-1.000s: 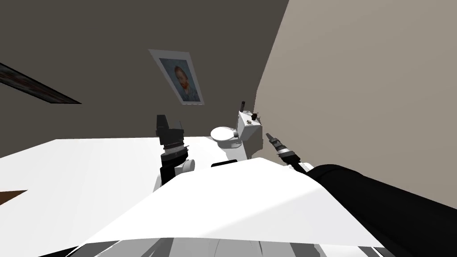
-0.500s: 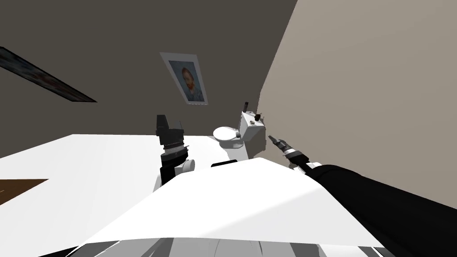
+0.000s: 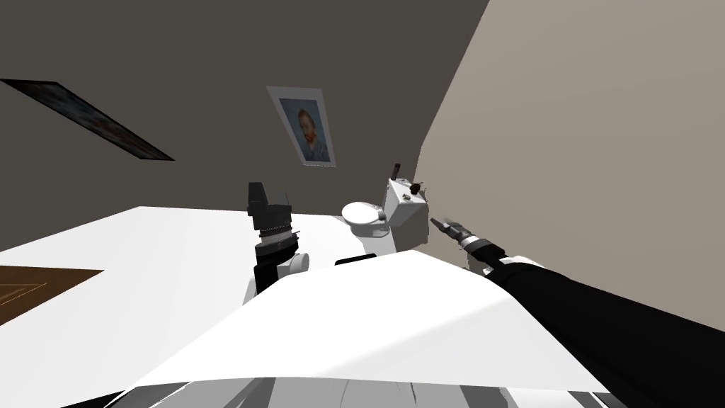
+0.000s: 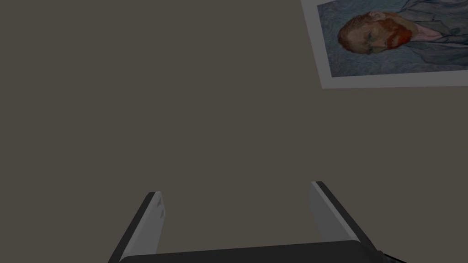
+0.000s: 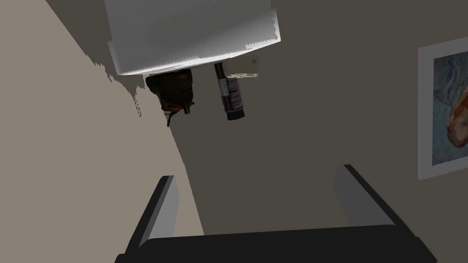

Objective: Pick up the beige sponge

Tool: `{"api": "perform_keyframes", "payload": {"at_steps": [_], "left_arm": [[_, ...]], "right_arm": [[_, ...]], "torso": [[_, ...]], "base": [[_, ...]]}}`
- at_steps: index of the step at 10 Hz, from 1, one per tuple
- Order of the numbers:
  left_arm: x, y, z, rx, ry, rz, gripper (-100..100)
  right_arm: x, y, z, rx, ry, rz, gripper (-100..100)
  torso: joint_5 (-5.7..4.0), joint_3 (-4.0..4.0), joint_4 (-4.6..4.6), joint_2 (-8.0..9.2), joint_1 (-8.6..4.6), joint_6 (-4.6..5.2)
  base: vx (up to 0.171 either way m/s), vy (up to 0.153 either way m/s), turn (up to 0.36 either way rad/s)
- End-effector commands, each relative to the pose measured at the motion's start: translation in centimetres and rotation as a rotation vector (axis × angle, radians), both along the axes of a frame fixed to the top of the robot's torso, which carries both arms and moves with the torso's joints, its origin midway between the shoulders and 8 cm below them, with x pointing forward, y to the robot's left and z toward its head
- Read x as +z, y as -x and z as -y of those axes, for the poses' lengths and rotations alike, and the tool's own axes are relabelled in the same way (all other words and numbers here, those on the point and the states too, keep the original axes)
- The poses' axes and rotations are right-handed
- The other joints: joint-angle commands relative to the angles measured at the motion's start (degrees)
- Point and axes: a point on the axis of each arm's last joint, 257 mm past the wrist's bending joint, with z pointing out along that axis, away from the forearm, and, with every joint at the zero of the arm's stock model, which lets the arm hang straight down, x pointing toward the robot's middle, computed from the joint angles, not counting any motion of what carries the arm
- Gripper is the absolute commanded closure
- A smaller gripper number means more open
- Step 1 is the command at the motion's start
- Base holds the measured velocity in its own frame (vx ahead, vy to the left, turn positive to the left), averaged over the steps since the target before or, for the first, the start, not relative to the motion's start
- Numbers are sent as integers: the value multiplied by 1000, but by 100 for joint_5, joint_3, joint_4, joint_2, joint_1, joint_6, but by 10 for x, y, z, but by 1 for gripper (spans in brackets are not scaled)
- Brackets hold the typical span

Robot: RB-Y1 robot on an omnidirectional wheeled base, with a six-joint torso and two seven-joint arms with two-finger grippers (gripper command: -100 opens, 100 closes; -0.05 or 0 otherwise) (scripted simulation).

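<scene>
A white toilet (image 3: 361,214) stands in the wall corner. On its tank (image 5: 192,32) sit a dark lumpy object (image 5: 172,89), a dark bottle (image 5: 230,93) and, beside the bottle, the pale beige sponge (image 5: 244,68). The right end effector (image 5: 256,173) points at them, fingers spread, well apart. The left end effector (image 4: 235,188), raised ahead, is also spread.

Toilet tank (image 5: 192,36) top: dark bottle (image 5: 230,93), dark lump (image 5: 172,89), pale sponge (image 5: 245,68).

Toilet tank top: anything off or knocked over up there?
Nothing tipped or spilled. On the tank sit a dark bottle, upright, a pale sponge by it, and a dark lumpy thing I cannot identify. Odd spot for them, nothing more. Right gripper open, short of them.
</scene>
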Motion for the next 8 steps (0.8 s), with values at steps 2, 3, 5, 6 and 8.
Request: {"api": "perform_keyframes", "payload": {"at_steps": [2,3,5,6,8], "left_arm": [[0,0,0,0,0,0,0],[0,0,0,0,0,0,0],[0,0,0,0,0,0,0],[0,0,0,0,0,0,0],[0,0,0,0,0,0,0]], "right_arm": [[0,6,18,25,98,-65,-100],[-2,11,29,35,152,-105,-100],[-1,11,38,69,219,-150,-100],[0,8,37,79,227,-153,-100],[0,10,45,106,284,-195,-100]], "torso": [[0,0,0,1,-1,1],[0,-3,-1,-5,-1,-1],[0,-11,-4,-17,-1,0],[0,-13,-5,-22,1,-1],[0,-10,-4,-17,-1,-1]], "base": [[55,18,78],[104,25,156],[97,15,82],[79,16,52],[79,5,76]]}}
